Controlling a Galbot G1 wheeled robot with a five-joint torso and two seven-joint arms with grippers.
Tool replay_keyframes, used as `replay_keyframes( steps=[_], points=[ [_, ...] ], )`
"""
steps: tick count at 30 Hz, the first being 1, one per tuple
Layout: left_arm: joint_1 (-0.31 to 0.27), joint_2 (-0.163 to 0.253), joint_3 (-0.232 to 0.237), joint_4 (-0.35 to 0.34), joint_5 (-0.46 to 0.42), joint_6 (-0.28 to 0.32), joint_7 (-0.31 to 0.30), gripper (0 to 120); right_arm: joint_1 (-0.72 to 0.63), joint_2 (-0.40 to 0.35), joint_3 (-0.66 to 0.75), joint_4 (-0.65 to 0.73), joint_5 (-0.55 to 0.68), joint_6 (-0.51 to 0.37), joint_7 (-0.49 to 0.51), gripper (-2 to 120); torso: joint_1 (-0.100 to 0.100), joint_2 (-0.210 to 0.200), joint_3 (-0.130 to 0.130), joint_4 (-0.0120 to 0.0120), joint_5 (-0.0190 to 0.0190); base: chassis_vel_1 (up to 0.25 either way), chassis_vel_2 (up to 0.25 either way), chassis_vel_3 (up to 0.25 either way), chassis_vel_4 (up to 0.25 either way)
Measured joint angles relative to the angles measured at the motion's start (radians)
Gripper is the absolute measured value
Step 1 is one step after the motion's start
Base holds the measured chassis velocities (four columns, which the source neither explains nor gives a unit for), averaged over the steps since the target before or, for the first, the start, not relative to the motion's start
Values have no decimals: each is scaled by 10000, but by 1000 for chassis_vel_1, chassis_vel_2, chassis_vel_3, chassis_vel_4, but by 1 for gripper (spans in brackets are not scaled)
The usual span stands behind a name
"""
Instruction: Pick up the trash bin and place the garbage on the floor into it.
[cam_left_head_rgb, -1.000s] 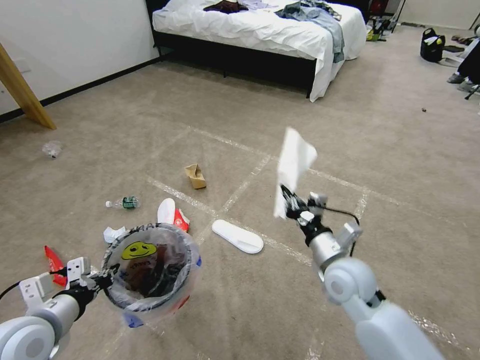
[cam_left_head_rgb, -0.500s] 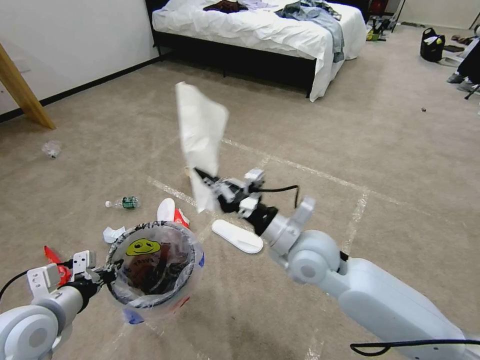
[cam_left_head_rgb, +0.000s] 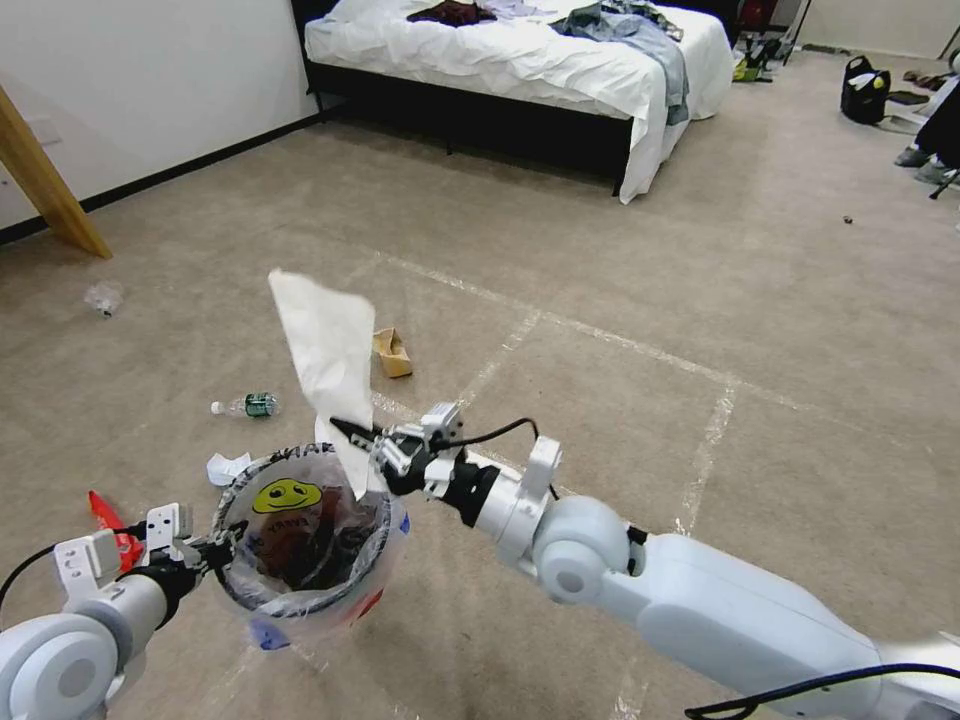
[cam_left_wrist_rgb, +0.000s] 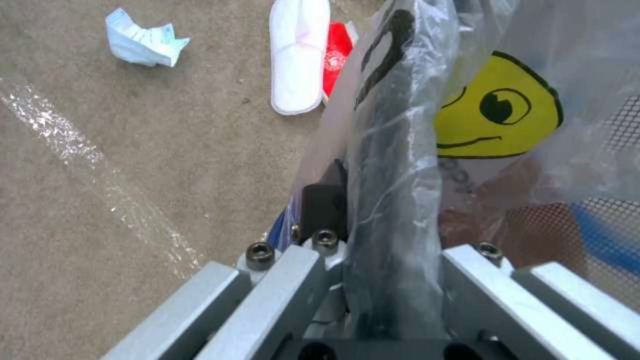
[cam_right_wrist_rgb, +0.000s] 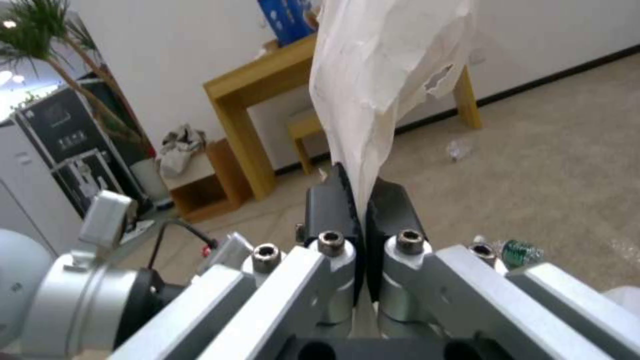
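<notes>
The trash bin (cam_left_head_rgb: 300, 545), dark mesh with a clear smiley-face liner (cam_left_wrist_rgb: 497, 115), hangs above the carpet at the lower left. My left gripper (cam_left_head_rgb: 205, 553) is shut on its near rim (cam_left_wrist_rgb: 393, 200). My right gripper (cam_left_head_rgb: 352, 437) (cam_right_wrist_rgb: 358, 200) is shut on a white sheet of paper (cam_left_head_rgb: 325, 355) (cam_right_wrist_rgb: 387, 75). The sheet stands upright over the bin's far rim, its lower tip at the bin mouth. More garbage lies on the floor: a small bottle (cam_left_head_rgb: 248, 405), a cardboard scrap (cam_left_head_rgb: 392, 352), crumpled paper (cam_left_head_rgb: 228, 467) (cam_left_wrist_rgb: 143, 42), a red wrapper (cam_left_head_rgb: 110, 515), a white slipper sole (cam_left_wrist_rgb: 299, 55).
A clear plastic scrap (cam_left_head_rgb: 103, 297) lies far left near a wooden desk leg (cam_left_head_rgb: 50, 190). A bed (cam_left_head_rgb: 520, 60) with clothes stands at the back. Bags (cam_left_head_rgb: 865, 95) sit far right. Tape lines cross the open carpet (cam_left_head_rgb: 700, 330) to the right.
My right arm has swung left with the white paper, from mid-floor to above the bin's rim. The left arm and bin have stayed almost still.
</notes>
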Motion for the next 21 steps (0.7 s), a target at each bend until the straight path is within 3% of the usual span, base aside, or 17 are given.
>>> replay_keyframes(
  steps=[21],
  points=[
    [40,-36,-158,-274,-121,-1,2,1,-8,482,-695,-692,-451,35,122,0,0,0,-1,-1,0,0,0,0,0]
  ],
)
